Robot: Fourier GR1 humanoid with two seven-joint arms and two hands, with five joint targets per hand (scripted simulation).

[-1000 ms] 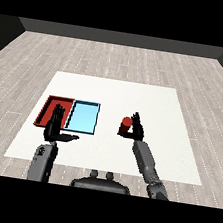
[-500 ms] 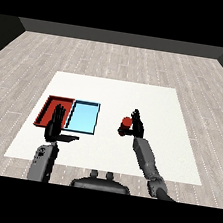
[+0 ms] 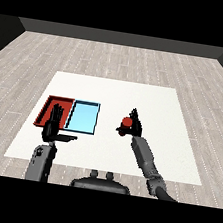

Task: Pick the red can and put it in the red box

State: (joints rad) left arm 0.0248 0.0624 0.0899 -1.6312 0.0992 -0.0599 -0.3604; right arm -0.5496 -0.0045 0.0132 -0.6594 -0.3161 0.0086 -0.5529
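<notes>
Right hand (image 3: 131, 127) is beside the red can (image 3: 127, 122), fingers not yet closed on it, the can standing on the white worktop (image 3: 116, 91). The red tray (image 3: 50, 105) lies well off to that hand's left, past the light blue tray (image 3: 83, 117), which sits directly between. That's the danger: a low carry could clip the blue tray's rim, or a release too soon would land the can in the wrong tray. Left hand (image 3: 53, 127) hovers flat-fingered, holding nothing, right at the red tray's near edge, crowding the drop spot.
</notes>
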